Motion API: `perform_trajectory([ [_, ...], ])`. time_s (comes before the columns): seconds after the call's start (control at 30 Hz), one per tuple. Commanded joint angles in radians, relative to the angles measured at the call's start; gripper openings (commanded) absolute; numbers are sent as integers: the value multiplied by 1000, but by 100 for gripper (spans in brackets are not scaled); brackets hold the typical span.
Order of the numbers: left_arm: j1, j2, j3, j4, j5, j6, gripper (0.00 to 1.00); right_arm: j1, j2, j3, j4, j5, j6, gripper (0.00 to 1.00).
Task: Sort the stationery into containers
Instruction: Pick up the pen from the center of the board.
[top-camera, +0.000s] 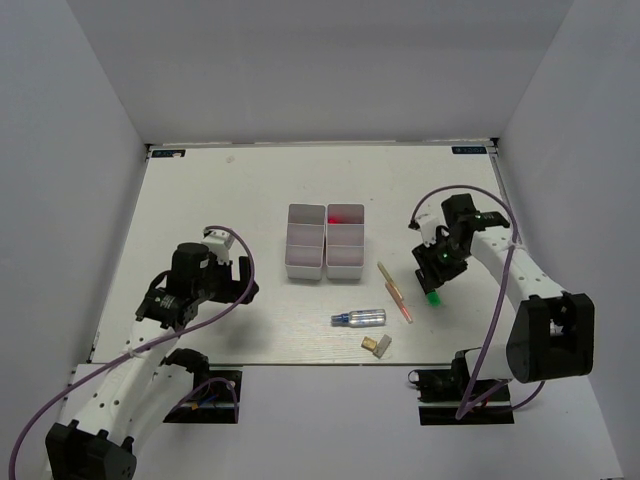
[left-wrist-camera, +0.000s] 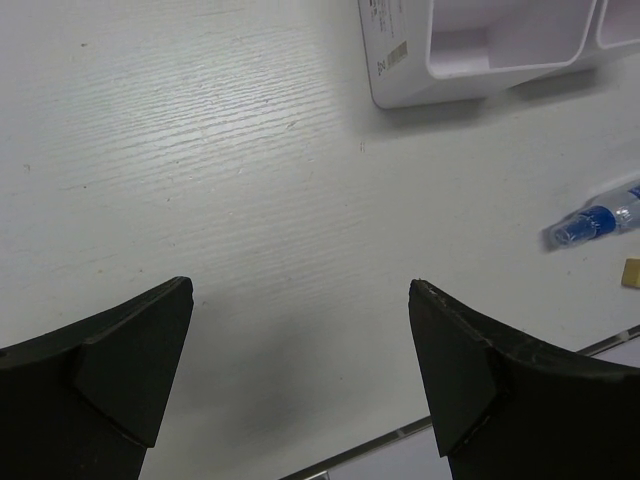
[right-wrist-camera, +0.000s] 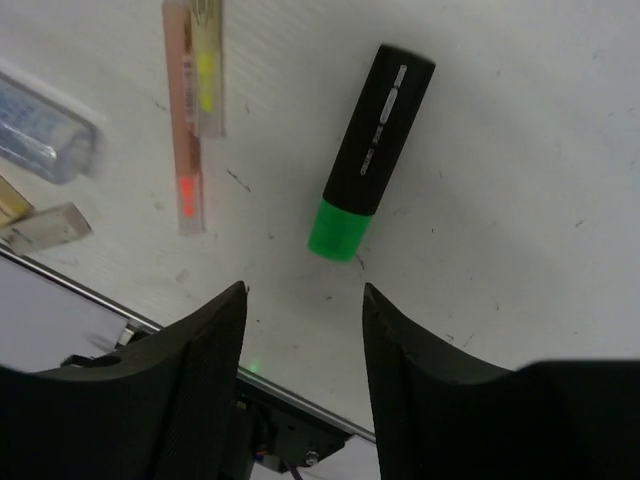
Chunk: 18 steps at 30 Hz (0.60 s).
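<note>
We see the right gripper (right-wrist-camera: 303, 295) with its fingers parted and nothing between them, hovering just short of the green-capped black marker (right-wrist-camera: 372, 150), which lies flat on the table (top-camera: 220, 190) beside the thin orange pen (right-wrist-camera: 188, 120). Our left gripper (left-wrist-camera: 300, 290) is spread wide over bare tabletop, left of the two white trays (top-camera: 305, 246). A red item (top-camera: 345, 213) sits in the right tray's far compartment; the clear tube (top-camera: 360, 318) and tan block (top-camera: 377, 345) lie loose.

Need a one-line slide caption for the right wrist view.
Right gripper, open and empty, just short of a green-capped black marker lying beside a thin orange pen on the table.
</note>
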Motion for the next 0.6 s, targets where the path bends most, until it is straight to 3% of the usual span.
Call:
perform_trajectory([
  [0.0, 5, -18, -5, 27, 31, -8, 99, -1, -4, -29, -28, 83, 19, 54],
  [0.1, 5, -17, -7, 31, 39, -8, 99, 0, 30, -50, 0, 86, 43, 67],
  [0.57, 3, -14, -5, 28, 43, -8, 99, 5, 266, 39, 144, 118, 140, 67],
])
